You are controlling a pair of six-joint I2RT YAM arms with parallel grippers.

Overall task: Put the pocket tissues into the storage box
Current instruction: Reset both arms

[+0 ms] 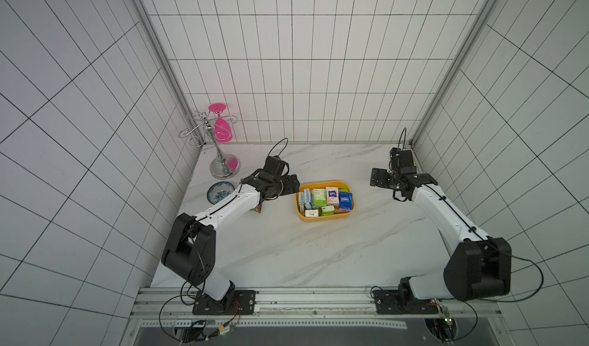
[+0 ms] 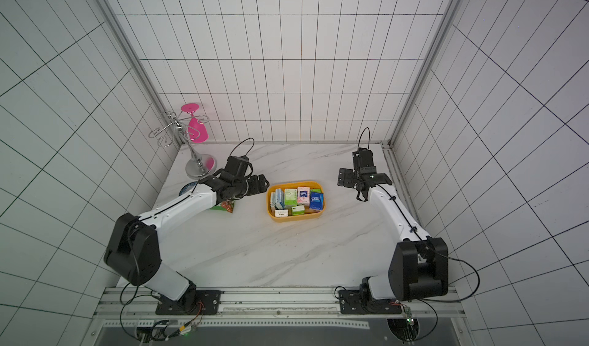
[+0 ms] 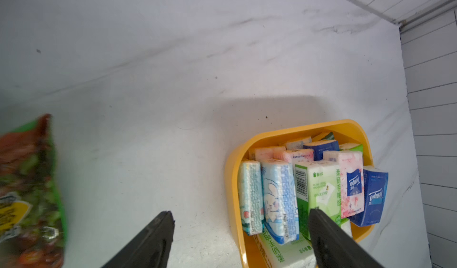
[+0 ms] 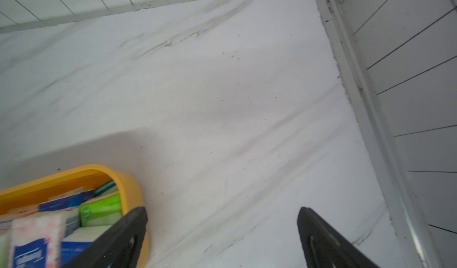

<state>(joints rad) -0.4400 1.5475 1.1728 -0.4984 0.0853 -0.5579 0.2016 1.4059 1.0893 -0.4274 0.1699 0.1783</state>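
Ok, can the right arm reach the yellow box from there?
Probably yes. The right gripper is open and close beside the storage box, with only bare table between them; nothing blocks the way.

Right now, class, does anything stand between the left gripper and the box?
Nothing visible does. The left gripper hangs open right at the rim of the box. The snack bag lies on the gripper's other side, away from the box. The tissues in view are all inside it.
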